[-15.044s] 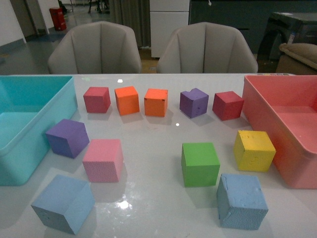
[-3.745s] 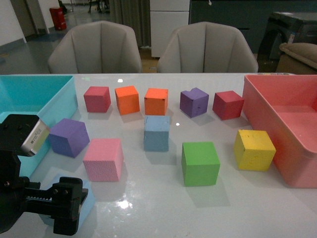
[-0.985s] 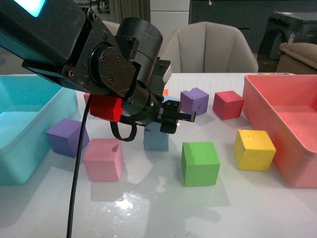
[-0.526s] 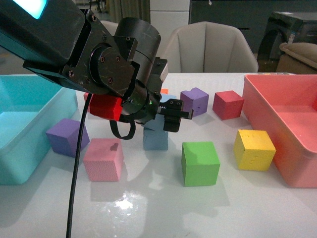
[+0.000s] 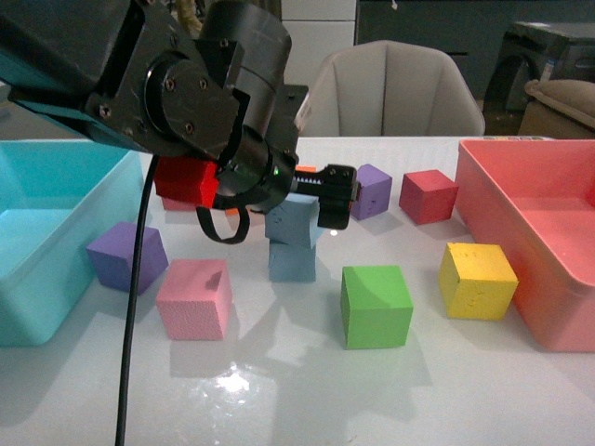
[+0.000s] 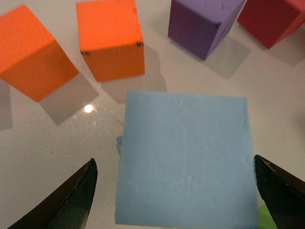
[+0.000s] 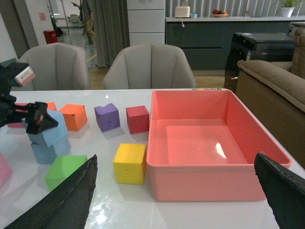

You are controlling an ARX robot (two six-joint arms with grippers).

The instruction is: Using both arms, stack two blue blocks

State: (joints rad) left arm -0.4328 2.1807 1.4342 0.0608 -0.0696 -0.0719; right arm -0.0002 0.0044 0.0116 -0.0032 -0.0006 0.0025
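Observation:
Two pale blue blocks stand stacked mid-table. The lower blue block (image 5: pixel 291 263) rests on the table, and the upper blue block (image 5: pixel 290 223) sits askew on top of it. My left gripper (image 5: pixel 325 195) is open, with its fingers on either side of the upper block and a clear gap to it on one side only. In the left wrist view the upper block's top face (image 6: pixel 183 157) lies between the spread fingers of the left gripper (image 6: pixel 176 200). My right gripper (image 7: pixel 174 200) is open and empty, held back from the table. It is out of the front view. The stack (image 7: pixel 47 138) also shows in the right wrist view.
A teal bin (image 5: pixel 56 232) stands at the left and a pink bin (image 5: pixel 530 242) at the right. A green cube (image 5: pixel 375 305), a yellow cube (image 5: pixel 477 281), a pink cube (image 5: pixel 193 297) and a purple cube (image 5: pixel 125 255) surround the stack. More cubes stand behind it.
The left gripper has come down and shifted right. The upper blue block now shows on the lower one. Earlier, both blue blocks lay apart at the front of the table.

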